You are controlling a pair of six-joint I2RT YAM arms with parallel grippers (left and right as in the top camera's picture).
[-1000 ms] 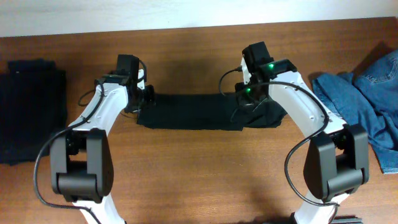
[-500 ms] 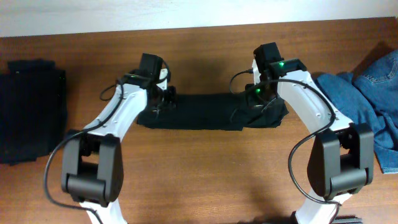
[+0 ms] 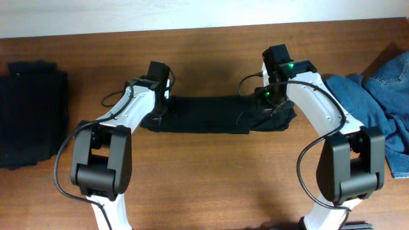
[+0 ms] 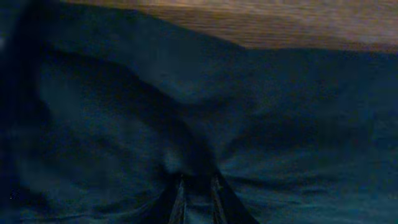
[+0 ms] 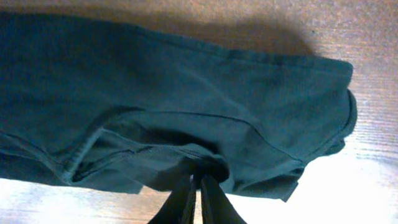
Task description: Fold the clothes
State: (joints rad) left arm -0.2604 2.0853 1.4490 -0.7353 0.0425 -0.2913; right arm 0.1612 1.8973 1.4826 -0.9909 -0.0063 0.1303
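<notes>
The wooden table (image 3: 204, 185) spread beneath both sets of jaws. A dark garment (image 3: 204, 116) lay flat in a long band stretched from one pair of jaws to the other. Blue jeans (image 3: 383, 102) sat crumpled well outward of the right jaws, and a folded black pile (image 3: 32, 115) lay well outward of the left jaws. The right gripper (image 5: 198, 182) had its jaws nearly closed, holding nothing above the garment. The left gripper (image 4: 196, 190) was in dim view, its jaws narrow and empty, down against the garment.
</notes>
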